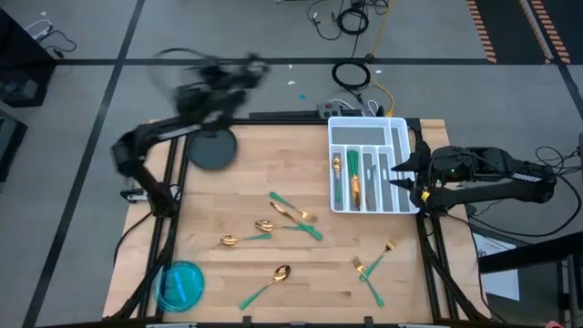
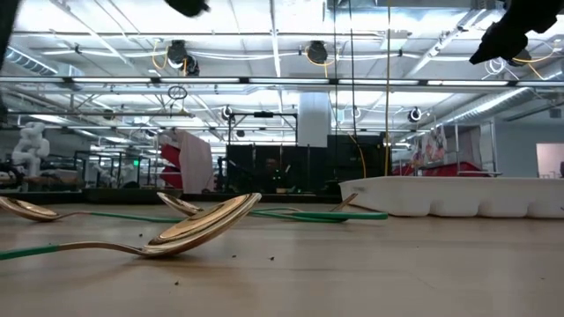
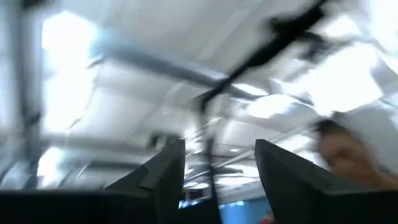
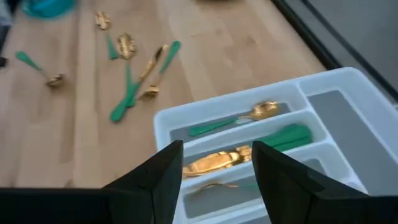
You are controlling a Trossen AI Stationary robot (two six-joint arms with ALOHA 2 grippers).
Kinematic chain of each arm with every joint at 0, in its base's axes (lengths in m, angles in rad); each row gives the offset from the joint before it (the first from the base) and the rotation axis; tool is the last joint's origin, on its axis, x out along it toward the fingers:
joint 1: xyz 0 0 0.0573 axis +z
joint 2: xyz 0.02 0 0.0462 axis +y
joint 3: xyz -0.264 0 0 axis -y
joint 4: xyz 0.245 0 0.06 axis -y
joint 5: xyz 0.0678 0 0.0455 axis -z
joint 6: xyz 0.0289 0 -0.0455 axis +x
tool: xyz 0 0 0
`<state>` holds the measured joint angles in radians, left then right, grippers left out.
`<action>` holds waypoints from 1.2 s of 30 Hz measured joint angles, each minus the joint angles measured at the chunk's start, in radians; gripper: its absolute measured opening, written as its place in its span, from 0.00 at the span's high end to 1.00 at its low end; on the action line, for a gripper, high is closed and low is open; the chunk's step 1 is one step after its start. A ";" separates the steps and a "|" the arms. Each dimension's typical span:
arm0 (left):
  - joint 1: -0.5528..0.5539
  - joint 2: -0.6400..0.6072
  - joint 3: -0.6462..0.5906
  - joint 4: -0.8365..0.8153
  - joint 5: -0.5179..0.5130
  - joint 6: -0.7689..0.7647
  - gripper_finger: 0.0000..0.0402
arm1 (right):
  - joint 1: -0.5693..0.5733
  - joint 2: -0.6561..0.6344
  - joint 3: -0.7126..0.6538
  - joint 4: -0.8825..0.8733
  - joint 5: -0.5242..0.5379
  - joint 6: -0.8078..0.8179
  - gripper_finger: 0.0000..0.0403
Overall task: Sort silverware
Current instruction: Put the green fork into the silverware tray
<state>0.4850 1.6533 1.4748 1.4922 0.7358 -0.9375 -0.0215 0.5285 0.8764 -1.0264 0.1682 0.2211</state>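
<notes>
High view: silverware (image 1: 290, 219), gold heads and green handles, scattered mid-worktop, some in white tray (image 1: 398, 166) near far-right corner. Right gripper (image 1: 399, 174) at tray's right edge. Left gripper (image 1: 259, 66) blurred beyond far edge. Wrist views: both jaws apart, empty.

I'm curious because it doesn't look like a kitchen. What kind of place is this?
Probably a robotics lab or workshop. The wooden table stands on a grey floor with loose cables, and the low view shows a big hall with ceiling lights and exposed pipes.
</notes>
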 joint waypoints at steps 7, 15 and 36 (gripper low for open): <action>0.061 -0.459 -0.435 -0.197 0.068 0.105 0.58 | 0.016 -0.013 0.000 0.156 -0.019 -0.029 0.54; -0.053 -0.885 -0.695 -1.225 -0.487 0.563 0.62 | 0.018 -0.027 -0.005 0.209 -0.009 -0.033 0.54; -0.302 -0.352 -0.682 -1.493 -0.584 0.433 0.43 | 0.019 -0.028 -0.269 0.478 -0.086 0.056 0.54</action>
<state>0.1827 1.3013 0.7932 -0.0010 0.1515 -0.5043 -0.0025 0.5003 0.6075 -0.5488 0.0825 0.2766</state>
